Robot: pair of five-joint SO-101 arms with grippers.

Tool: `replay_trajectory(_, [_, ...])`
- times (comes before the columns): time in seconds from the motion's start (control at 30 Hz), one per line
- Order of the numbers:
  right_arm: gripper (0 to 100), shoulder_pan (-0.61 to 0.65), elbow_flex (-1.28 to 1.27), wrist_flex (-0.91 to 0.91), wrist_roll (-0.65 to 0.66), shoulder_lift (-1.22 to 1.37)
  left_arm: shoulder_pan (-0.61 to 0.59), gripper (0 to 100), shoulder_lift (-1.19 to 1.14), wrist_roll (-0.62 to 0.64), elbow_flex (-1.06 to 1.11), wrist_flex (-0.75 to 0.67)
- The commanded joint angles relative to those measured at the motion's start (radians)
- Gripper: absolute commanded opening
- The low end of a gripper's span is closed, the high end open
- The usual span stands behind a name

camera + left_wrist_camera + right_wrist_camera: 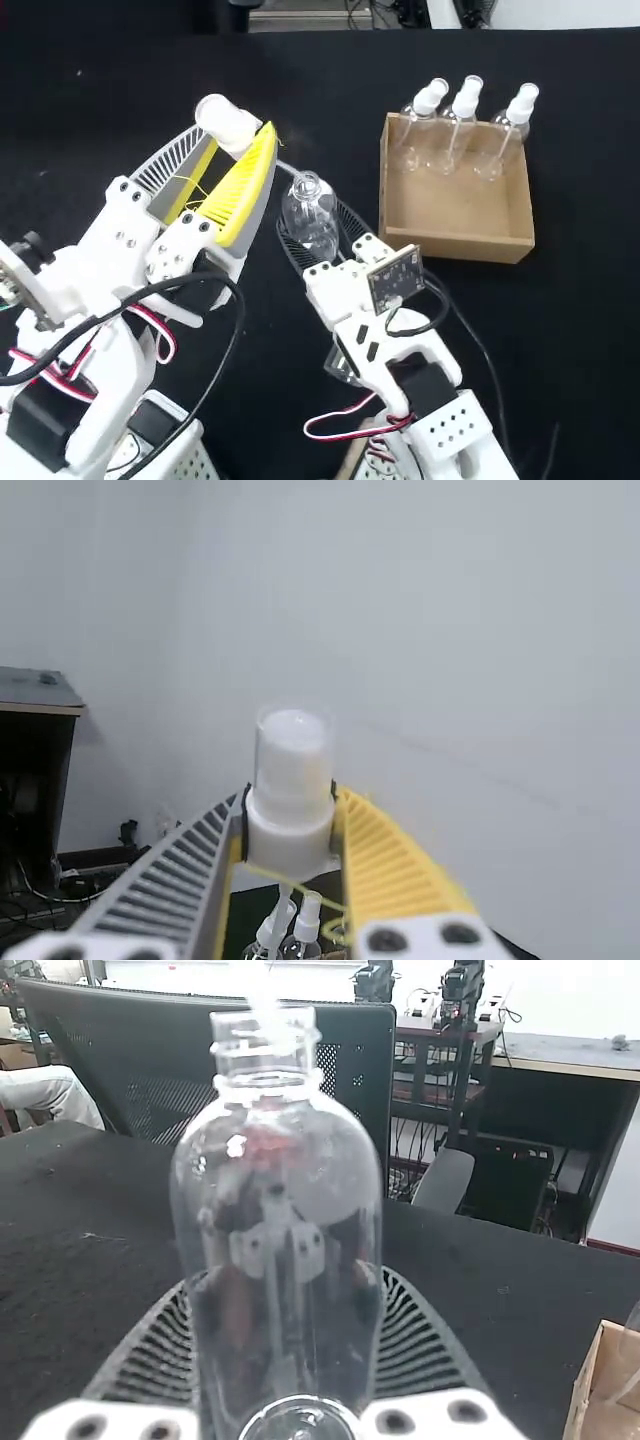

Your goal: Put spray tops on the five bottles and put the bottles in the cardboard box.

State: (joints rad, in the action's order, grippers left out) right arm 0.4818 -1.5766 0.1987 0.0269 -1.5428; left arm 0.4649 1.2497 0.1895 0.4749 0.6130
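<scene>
At the left, the left gripper (232, 132) is closed on a white spray top (226, 118), held clear of the black bench (570, 340). Just to its right, the right gripper (316, 236) clamps a clear bottle (308, 205) whose neck is uncapped. Farther right, the cardboard box (455, 243) sits on the bench with three capped bottles (462, 125) standing along its far wall.

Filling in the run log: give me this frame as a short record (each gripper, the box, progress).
left gripper: shut on spray top, held up off the table
right gripper: shut on bottle, no top on it
box: three capped bottles standing along its far wall
progress: 3 of 5 boxed
likely next: fit top onto held bottle
</scene>
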Motion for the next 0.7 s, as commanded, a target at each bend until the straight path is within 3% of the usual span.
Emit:
replay_trajectory(0.0, [1.1, 0.012, 0.002, -0.034, -0.008, -0.018, 0.012, 3, -0.002, -0.008, -0.054, 0.000])
replay_trajectory(0.3, [1.1, 0.012, 0.002, -0.034, -0.008, -0.018, 0.010, 3, -0.005, -0.086, -0.054, -0.002])
replay_trajectory(0.67, [1.1, 0.012, 0.002, -0.034, -0.008, -0.018, 0.010, 3, 0.006, -0.092, -0.033, -0.041])
